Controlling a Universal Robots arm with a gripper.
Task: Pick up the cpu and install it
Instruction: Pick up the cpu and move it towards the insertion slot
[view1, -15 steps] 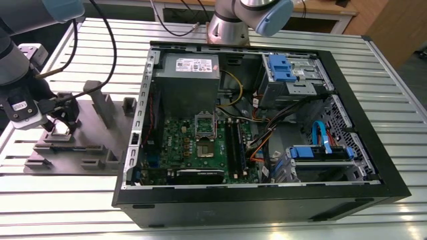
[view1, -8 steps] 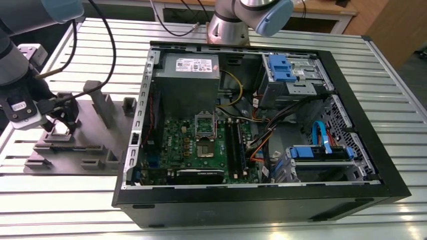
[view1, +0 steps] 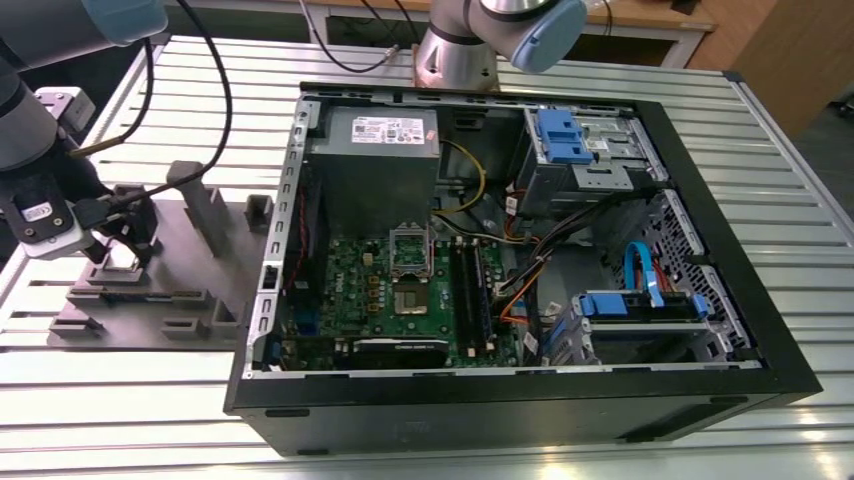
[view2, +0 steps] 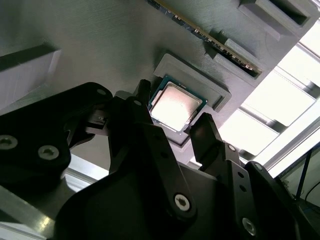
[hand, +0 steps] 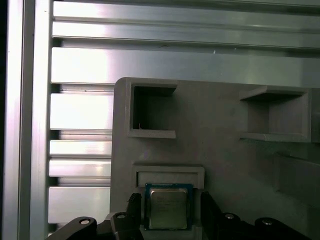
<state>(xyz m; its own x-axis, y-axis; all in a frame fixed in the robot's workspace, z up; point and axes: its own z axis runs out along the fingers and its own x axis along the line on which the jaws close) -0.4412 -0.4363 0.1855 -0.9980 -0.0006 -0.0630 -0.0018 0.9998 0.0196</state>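
Observation:
The cpu (view2: 175, 105) (hand: 167, 207) is a small square chip with a silvery top. It lies flat in a shallow recess of the grey plastic fixture (view1: 200, 270) (hand: 215, 150), on the exterior view's left. My gripper (view1: 120, 255) (view2: 172, 112) (hand: 170, 202) is low over that recess, open, with one black finger (view2: 142, 100) on each side of the chip. A narrow gap shows beside the other finger (hand: 207, 205). The green motherboard (view1: 360, 290) with its metal-framed socket (view1: 410, 298) lies inside the open computer case (view1: 694, 200), to the exterior view's right of the fixture.
Upright grey blocks (view1: 207, 215) stand on the fixture close to the gripper. A long thin card (view2: 210, 32) sits in a fixture slot on the exterior view's near side of the chip. Cables, blue drive bays (view1: 647, 305) and a power supply (view1: 380, 135) crowd the case. The slatted metal table (hand: 80, 105) lies underneath.

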